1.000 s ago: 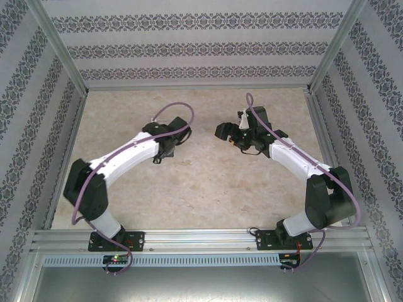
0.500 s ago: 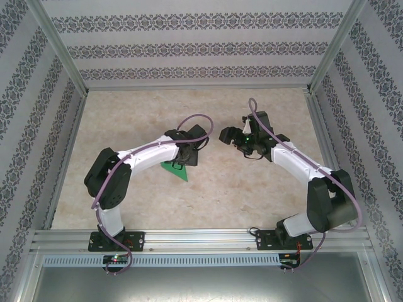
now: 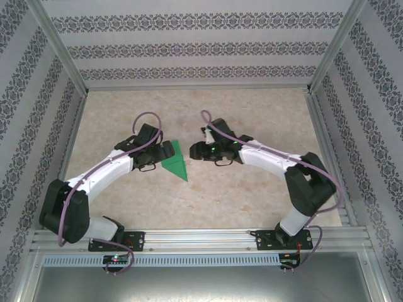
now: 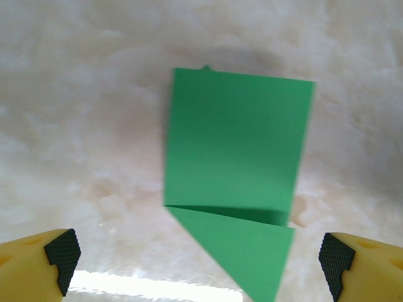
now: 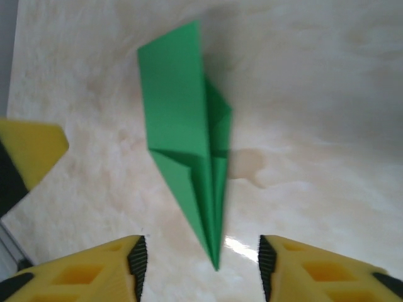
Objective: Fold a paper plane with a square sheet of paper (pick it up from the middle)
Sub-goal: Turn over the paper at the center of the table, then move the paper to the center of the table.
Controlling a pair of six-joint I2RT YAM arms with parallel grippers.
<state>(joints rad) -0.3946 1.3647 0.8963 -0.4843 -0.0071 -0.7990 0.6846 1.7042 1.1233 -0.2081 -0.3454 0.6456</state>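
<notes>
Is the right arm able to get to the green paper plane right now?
Probably yes. The paper plane lies on the table, with its pointed tip just ahead of the right hand, whose fingers stand apart. Nothing sits between the hand and the plane.

A beige marbled table top [image 3: 208, 195] is boxed in on three sides by walls [image 3: 189, 47] papered in pale stripes with dark floral bands, with aluminium posts [image 3: 63, 55] at the far corners. An aluminium rail [image 3: 201, 238] runs along the near edge. Soft light leaves a bright glare [image 4: 151, 286] on the glossy surface.
</notes>
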